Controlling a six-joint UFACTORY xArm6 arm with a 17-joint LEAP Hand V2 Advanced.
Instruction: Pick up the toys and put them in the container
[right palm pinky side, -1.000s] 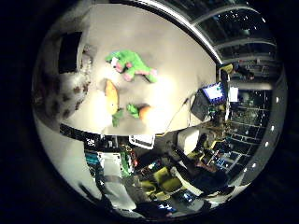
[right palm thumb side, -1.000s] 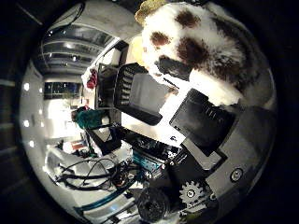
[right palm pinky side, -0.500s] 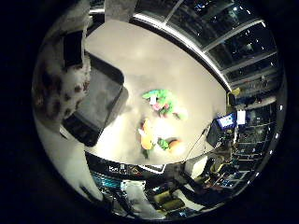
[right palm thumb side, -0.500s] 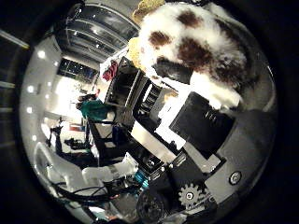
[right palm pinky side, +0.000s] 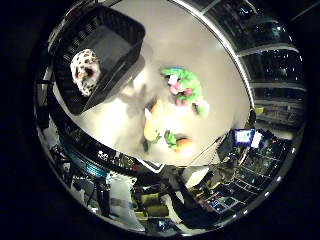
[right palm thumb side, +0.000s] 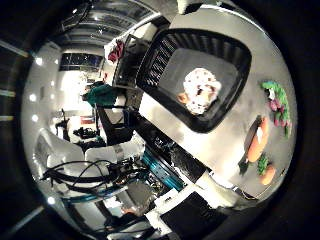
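Observation:
A white plush toy with brown spots (right palm thumb side: 201, 91) lies inside the black basket (right palm thumb side: 161, 60), apart from my hand. On the pale table (right palm pinky side: 210, 55) beside the basket lie three more toys: a green plush with pink parts (right palm pinky side: 186, 89), a long yellow-orange toy (right palm pinky side: 152, 126), and a small orange toy with a green top (right palm pinky side: 181, 145). All of them look small, so my hand is well above the table. No part of the hand shows clearly in either view.
The basket stands near one table edge. Beyond the edge are desks, chairs, a lit monitor (right palm pinky side: 244, 136) and other room clutter.
The spotted plush filled the thumb side view, close against the palm; now it lies in the basket, far from the palm. Both views have shifted as the hand moved.

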